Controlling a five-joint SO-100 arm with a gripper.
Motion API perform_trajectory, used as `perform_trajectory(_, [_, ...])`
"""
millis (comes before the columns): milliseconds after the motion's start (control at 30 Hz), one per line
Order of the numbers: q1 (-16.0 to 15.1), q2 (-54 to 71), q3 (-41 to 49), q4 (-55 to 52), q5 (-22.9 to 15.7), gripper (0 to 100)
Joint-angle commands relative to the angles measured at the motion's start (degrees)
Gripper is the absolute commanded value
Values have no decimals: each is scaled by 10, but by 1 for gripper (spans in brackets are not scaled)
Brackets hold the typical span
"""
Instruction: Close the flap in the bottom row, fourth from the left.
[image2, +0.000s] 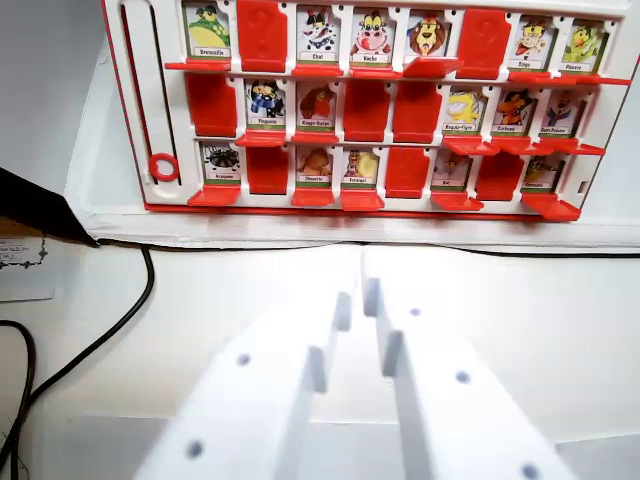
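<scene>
A white and red flap board (135, 120) lies across the top of the wrist view, with three rows of picture cards. In the bottom row, the fourth flap from the left (360, 166) shows its animal picture, with its red lip toward me. The second (267, 170), fifth (407, 171) and seventh (498, 176) places in that row show plain red. My white gripper (361, 285) fills the lower middle of the view, well short of the board. Its fingers meet at the tips with nothing between them, and it points roughly at the fourth flap.
A black cable (120, 320) curves over the white table at the left. Another thin cable (300, 244) runs along the board's near edge. A printed paper (25, 265) and a dark object (40, 205) sit at the far left.
</scene>
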Motion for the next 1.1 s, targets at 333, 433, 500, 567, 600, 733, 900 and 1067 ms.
perform_trajectory(333, [20, 54, 115, -96, -7, 0])
perform_trajectory(433, [25, 54, 142, -105, -6, 0])
perform_trajectory(500, [26, 54, 154, -113, -7, 0])
perform_trajectory(567, [28, 54, 166, -124, -10, 0])
perform_trajectory(600, [30, 54, 171, -129, -11, 0])
perform_trajectory(733, [34, 55, 206, -158, -19, 0])
perform_trajectory(900, [46, 67, 281, -209, -31, 0])
perform_trajectory(1067, [56, 68, 350, -278, -41, 0])
